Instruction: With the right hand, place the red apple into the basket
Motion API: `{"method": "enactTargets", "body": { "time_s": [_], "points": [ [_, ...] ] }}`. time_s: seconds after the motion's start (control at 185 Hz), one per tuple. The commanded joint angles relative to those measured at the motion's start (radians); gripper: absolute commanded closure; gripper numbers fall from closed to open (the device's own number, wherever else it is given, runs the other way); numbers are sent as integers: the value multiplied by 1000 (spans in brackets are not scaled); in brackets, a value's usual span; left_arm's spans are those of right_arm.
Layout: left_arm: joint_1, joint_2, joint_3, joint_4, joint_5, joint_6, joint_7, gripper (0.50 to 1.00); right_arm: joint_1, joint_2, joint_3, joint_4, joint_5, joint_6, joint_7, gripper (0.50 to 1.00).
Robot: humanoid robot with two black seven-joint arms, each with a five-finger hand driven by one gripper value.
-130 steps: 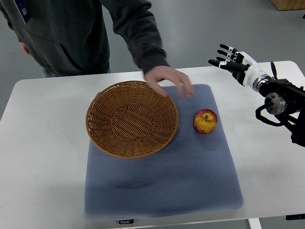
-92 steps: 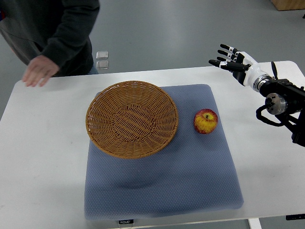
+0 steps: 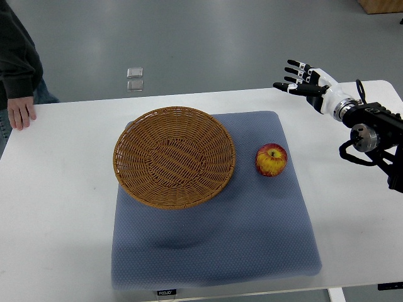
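White table [image 3: 56, 189] carries one blue mat [image 3: 214, 245], one wicker basket [image 3: 174, 156] and one red apple [image 3: 271, 160] just right of it; my right hand [image 3: 306, 84] hovers empty, fingers spread.

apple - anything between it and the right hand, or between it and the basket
Nothing visible. The red apple sits alone on the blue mat, just right of the basket; the right hand hovers open, up-right of it.

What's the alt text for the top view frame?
A red apple sits on a blue-grey mat just right of an empty wicker basket, while the robot's right hand hovers open above the white table's far right corner, holding nothing. A person's hand rests at the table's far left edge.
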Motion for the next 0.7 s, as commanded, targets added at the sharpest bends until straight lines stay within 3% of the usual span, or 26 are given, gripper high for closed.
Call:
{"method": "enactTargets", "body": {
  "time_s": [0.0,0.157,0.168,0.259,0.465,0.47,0.546,0.697],
  "points": [
    [0,0,0,0,0,0,0,500,-4,2,3,4,-76,2,1,581],
    [0,0,0,1,0,0,0,500,-3,0,0,10,-131,29,15,583],
    [0,0,0,1,0,0,0,500,-1,-3,0,12,-158,72,22,583],
    [0,0,0,1,0,0,0,500,0,-9,0,12,-201,126,30,583],
    [0,0,0,3,0,0,0,500,3,-13,-2,12,-306,180,44,583],
    [0,0,0,5,0,0,0,500,2,-18,-3,14,-357,207,56,583],
    [0,0,0,3,0,0,0,500,2,-30,-3,18,-437,250,71,583],
    [0,0,1,5,0,0,2,500,2,-66,-3,67,-588,310,96,583]
  ]
}}
